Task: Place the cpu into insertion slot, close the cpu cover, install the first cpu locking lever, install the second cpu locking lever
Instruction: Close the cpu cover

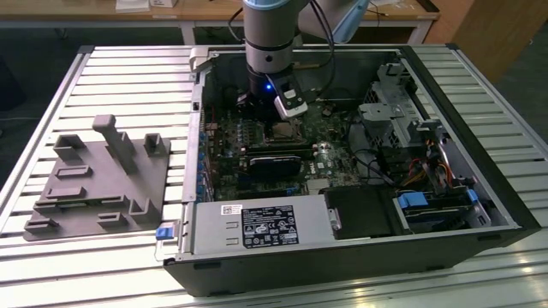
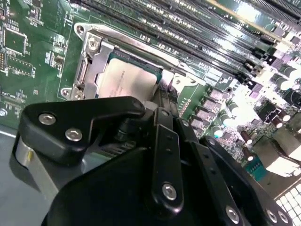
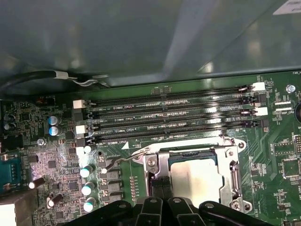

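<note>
The cpu (image 3: pixel 195 179) (image 2: pixel 129 80), a silvery square chip, lies in the insertion slot (image 1: pixel 283 133) on the green motherboard. The cpu cover (image 3: pixel 233 172) (image 2: pixel 94 63), a thin metal frame, lies flat around it. A thin wire locking lever (image 3: pixel 123 160) sticks out from one corner of the socket toward the capacitors. My gripper (image 3: pixel 159 187) (image 2: pixel 165 96) hangs low over the edge of the socket beside the chip. Its black fingers are together with nothing between them. In the exterior view the arm reaches straight down into the open case.
Long black memory slots (image 3: pixel 164 117) run beside the socket. A black graphics card (image 1: pixel 274 163) sits just in front of it, and the power supply box (image 1: pixel 256 224) nearer still. Capacitors (image 3: pixel 87 188) and cables (image 1: pixel 419 170) crowd the board. A grey fixture (image 1: pixel 99 176) stands outside the case.
</note>
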`<state>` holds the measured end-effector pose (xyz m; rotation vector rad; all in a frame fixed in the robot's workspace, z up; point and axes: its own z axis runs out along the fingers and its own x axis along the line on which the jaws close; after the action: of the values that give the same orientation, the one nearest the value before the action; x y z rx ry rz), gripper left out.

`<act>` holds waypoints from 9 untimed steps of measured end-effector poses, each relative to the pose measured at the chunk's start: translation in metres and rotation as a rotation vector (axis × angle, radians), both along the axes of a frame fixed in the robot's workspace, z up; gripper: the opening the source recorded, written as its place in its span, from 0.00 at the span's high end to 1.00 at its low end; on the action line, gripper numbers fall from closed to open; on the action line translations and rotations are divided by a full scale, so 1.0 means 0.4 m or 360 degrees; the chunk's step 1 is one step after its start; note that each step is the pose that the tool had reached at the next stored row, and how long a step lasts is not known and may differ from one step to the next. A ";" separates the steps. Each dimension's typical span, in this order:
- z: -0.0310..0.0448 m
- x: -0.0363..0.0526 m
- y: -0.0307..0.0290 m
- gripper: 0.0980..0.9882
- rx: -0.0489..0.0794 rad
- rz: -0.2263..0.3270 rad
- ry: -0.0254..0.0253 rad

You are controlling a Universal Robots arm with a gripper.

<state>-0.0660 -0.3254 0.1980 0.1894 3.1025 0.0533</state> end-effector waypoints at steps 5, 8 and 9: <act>0.009 0.000 0.000 0.99 0.0000 0.0000 -0.00002; 0.020 0.000 0.000 0.99 0.0000 0.0000 -0.00001; 0.024 0.000 0.000 0.99 0.0000 0.0000 -0.00002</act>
<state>-0.0659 -0.3253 0.2075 0.1894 3.1024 0.0532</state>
